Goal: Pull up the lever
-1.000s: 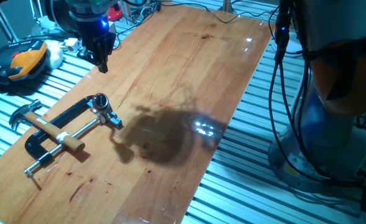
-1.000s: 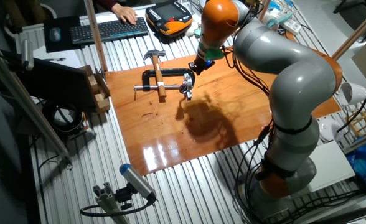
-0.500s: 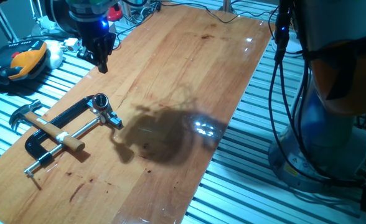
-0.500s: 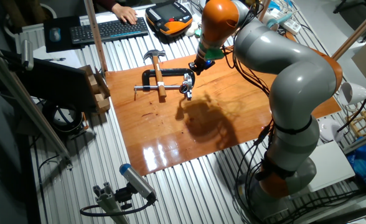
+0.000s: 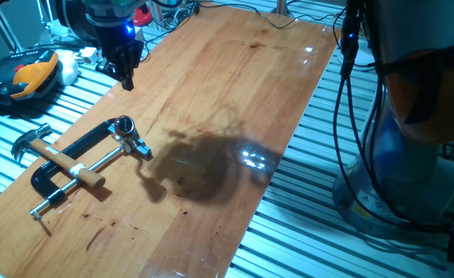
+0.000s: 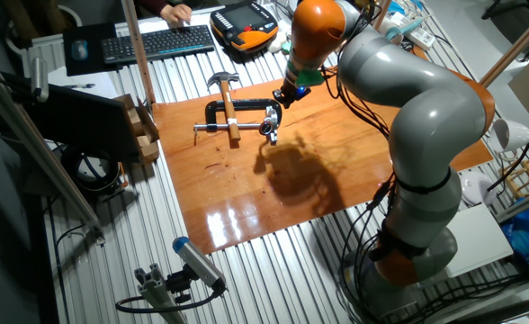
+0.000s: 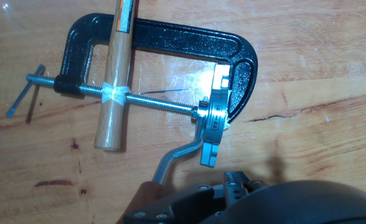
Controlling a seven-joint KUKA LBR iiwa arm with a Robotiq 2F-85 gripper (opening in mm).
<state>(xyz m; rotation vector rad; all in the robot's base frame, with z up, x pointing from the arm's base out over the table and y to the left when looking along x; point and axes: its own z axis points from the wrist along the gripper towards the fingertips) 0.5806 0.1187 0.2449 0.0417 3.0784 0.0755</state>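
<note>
Here the tabletop [image 5: 235,85] is a long board of glossy varnished wood, warm orange-brown with visible grain and bright glare spots; it rests on a ribbed metal frame. Near one end lies a clamp [image 7: 170,43], a C-shaped frame of black, pebbly cast metal; a thin threaded steel screw [image 7: 152,101] runs across its mouth to a shiny ribbed chrome head [image 7: 213,118]. From that head the lever [image 7: 178,157] curves up away from the wood, a slim bent silver rod; its reddish-brown tip [image 7: 147,188] shows at the lower edge of the hand view, just beside the dark housing there. A hammer [image 5: 53,154] lies across the clamp, its smooth pale wooden shaft over the screw and its steel claw head beyond the black frame.

The hand [image 5: 127,77] hangs above the wood, well apart from the clamp in one fixed view, a dark tapered shape under a blue light; its fingers look close together, narrowing to a point, though how far they are parted I cannot tell; it holds nothing. The arm [image 6: 408,99] behind it is rounded, smooth grey with orange joints.
</note>
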